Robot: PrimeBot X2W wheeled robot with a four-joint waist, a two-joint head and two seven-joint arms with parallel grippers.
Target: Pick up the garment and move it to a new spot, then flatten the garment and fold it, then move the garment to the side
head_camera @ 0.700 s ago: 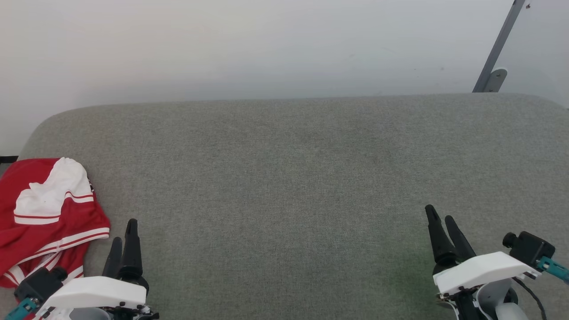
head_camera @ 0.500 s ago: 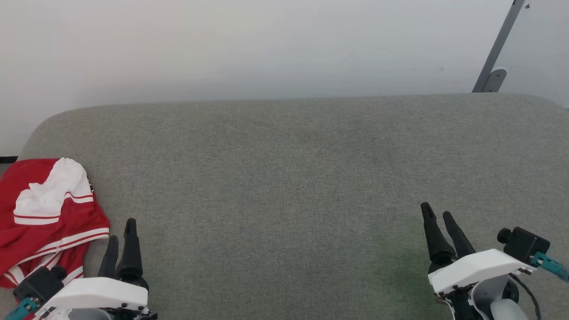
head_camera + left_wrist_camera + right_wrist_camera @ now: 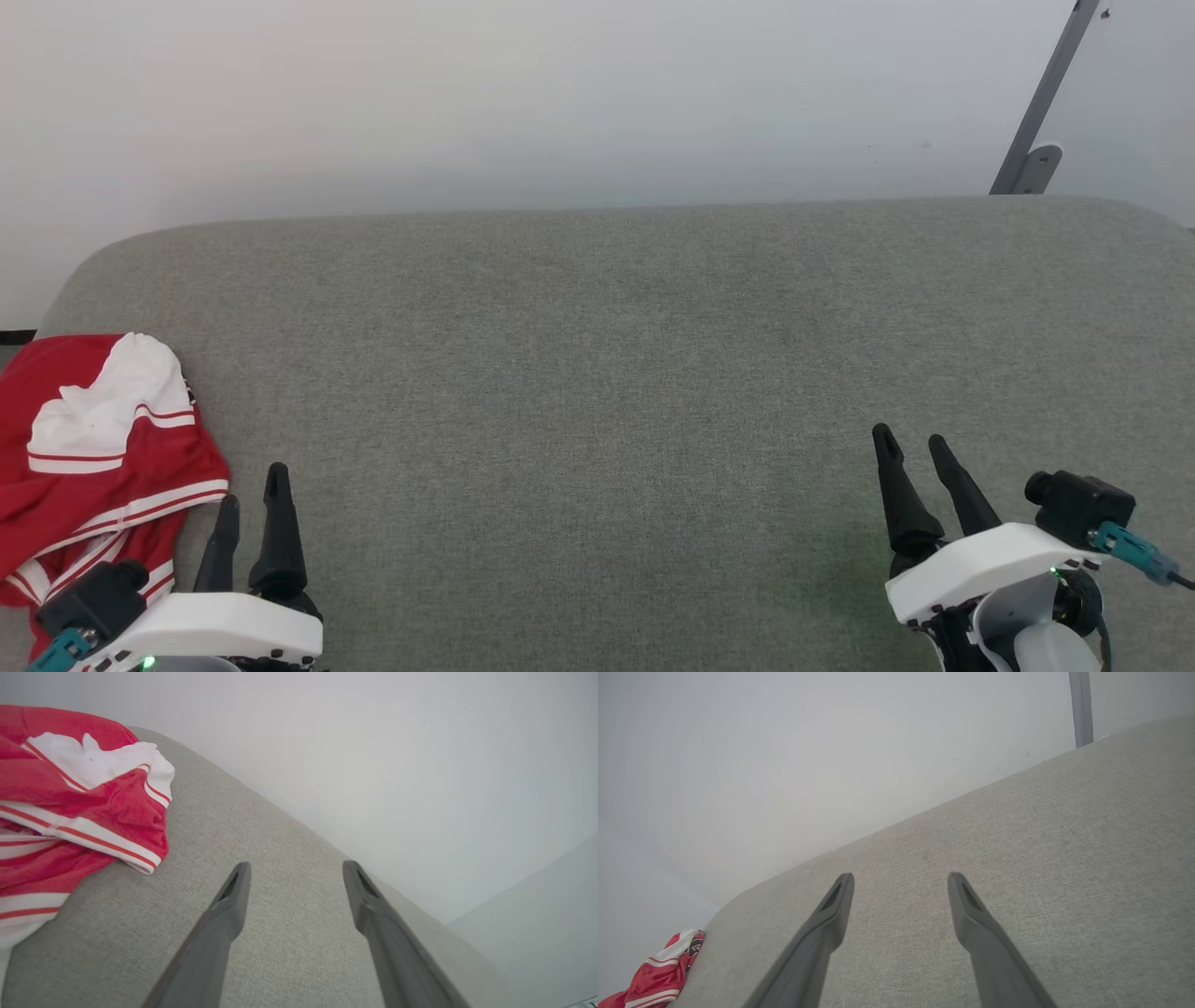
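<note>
The garment [image 3: 93,457], bright red with white sleeve ends and striped trim, lies crumpled at the left edge of the grey padded surface [image 3: 597,373]. In the left wrist view the garment [image 3: 70,807] sits up and to the left of the fingers. My left gripper [image 3: 252,485] hovers open just right of the garment, holding nothing. Far off at the lower right, my right gripper [image 3: 910,446] is open and empty too. The right wrist view catches the garment [image 3: 658,973] at its lower left corner.
A white wall [image 3: 523,103] rises behind the padded surface. A grey metal bar [image 3: 1041,98] leans against the wall at the back right. The surface's rounded left corner [image 3: 84,271] lies just beyond the garment.
The left gripper has barely moved, and the right one has shifted a little left. The garment has stayed put.
</note>
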